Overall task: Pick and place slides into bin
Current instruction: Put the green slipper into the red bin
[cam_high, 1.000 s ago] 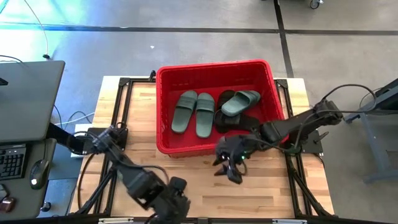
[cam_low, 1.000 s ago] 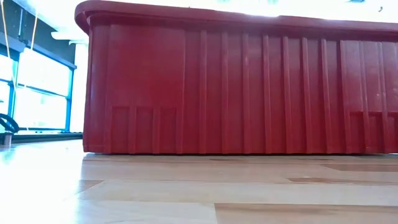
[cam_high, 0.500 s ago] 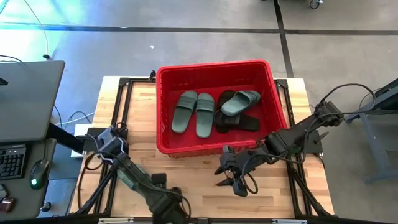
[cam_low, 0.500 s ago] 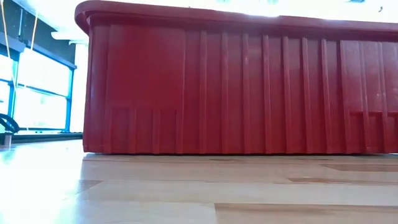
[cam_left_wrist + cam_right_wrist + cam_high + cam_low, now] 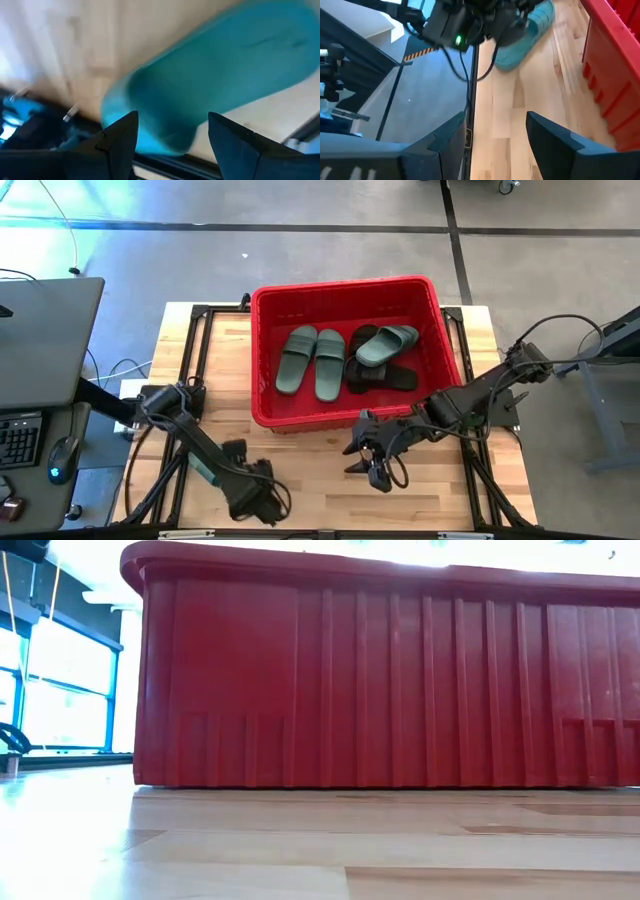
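While five slides sit in the bin (image 5: 262, 360), I bring the left gripper (image 5: 172, 132), jaws open, over the last green slide (image 5: 210, 85) near the bin's front-left corner; next, close.

The right gripper (image 5: 375, 465) waits open before the bin.

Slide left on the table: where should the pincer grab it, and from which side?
Across its narrow width near the rounded end, coming down from above, I'd judge: the slide lies flat on the table, and the open left pincer brackets that end.
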